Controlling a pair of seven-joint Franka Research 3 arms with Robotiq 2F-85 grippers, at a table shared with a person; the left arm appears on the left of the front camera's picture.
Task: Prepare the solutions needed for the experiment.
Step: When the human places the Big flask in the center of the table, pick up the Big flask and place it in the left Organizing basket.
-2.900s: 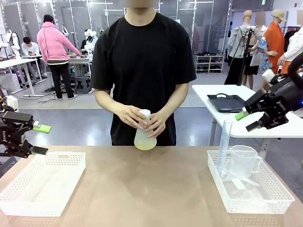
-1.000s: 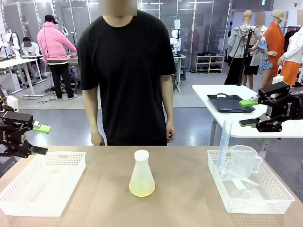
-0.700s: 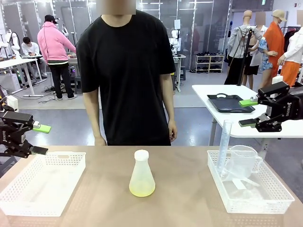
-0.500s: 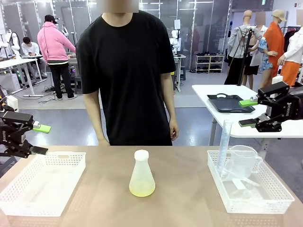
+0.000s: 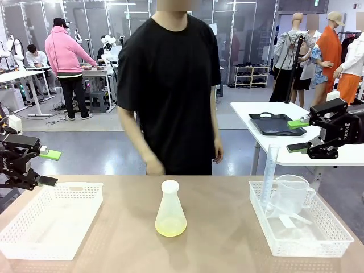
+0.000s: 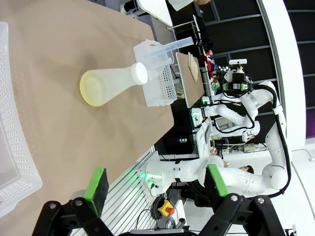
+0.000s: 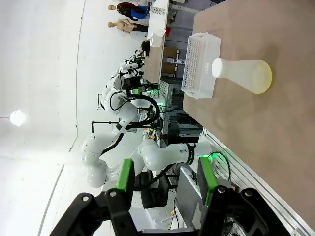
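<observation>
A frosted conical flask (image 5: pixel 170 209) with a white cap stands upright mid-table, and the solutions (image 5: pixel 170 230) show as a shallow pale yellow layer at its bottom. No hand touches it. The person in a black shirt stands behind the far edge. At the far left, my left gripper (image 5: pixel 50 168) hangs open and holds nothing, well clear of the flask (image 6: pixel 110 84). Off the table's right side, my right gripper (image 5: pixel 297 135) is raised, its jaws apart around nothing. Both wrist views show the flask (image 7: pixel 243 73) far beyond the green-padded fingers (image 6: pixel 97 184) (image 7: pixel 206 174).
An empty white basket (image 5: pixel 51 219) sits on the table's left part. A white basket (image 5: pixel 327 227) on the right holds a tall measuring cylinder (image 5: pixel 268 176) and a clear beaker (image 5: pixel 290 193). Behind it, a side table carries a black tray (image 5: pixel 272 123).
The person, who held the flask in both hands earlier, has set it on the table and now shifts rightward. The right gripper has levelled out since then. The flask stays still.
</observation>
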